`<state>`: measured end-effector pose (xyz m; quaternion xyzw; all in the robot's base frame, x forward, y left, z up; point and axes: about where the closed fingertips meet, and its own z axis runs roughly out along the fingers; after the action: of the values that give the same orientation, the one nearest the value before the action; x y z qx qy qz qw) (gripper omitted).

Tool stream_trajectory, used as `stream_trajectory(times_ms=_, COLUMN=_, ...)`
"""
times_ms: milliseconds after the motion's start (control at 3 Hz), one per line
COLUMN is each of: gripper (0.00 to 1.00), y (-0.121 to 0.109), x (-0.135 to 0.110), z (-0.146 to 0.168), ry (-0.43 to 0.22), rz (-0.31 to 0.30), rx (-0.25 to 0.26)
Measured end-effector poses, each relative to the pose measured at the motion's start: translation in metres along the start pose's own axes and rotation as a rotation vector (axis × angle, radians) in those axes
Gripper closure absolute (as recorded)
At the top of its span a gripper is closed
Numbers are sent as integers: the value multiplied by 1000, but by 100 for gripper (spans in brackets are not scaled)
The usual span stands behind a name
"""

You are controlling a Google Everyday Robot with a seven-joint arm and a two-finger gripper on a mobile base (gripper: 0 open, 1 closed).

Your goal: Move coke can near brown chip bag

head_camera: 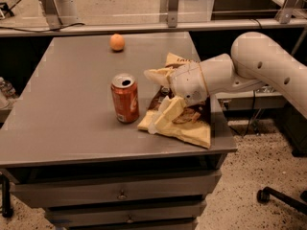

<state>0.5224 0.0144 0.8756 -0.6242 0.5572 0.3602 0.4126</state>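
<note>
A lab workroom: grey drawer cabinet [120,193], speckled floor [242,171], chair castor [263,194]; gripper [161,96] over the brown chip bag [192,131].

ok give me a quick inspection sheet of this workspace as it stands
Surface: grey table, drawers beneath.
Job's things: coke can upright, close beside the left edge of the brown chip bag.
Clutter: orange near the back edge.
Grippers: gripper open, over the bag's left part, right of the can, holding nothing.
Cables: dark cable hanging right of the table.
Surroundings: metal rail behind; chair wheel on the floor.
</note>
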Motion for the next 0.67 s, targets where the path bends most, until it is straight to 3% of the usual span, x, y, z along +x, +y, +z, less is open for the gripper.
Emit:
stream_trajectory(times_ms=333, gripper=0, y=-22, x=-1, z=-36, ry=41, rz=-53, rx=55)
stream_trajectory(times_ms=667, gripper=0, y=-48, x=-22, z=-105, ry=59, rz=-141, rx=207)
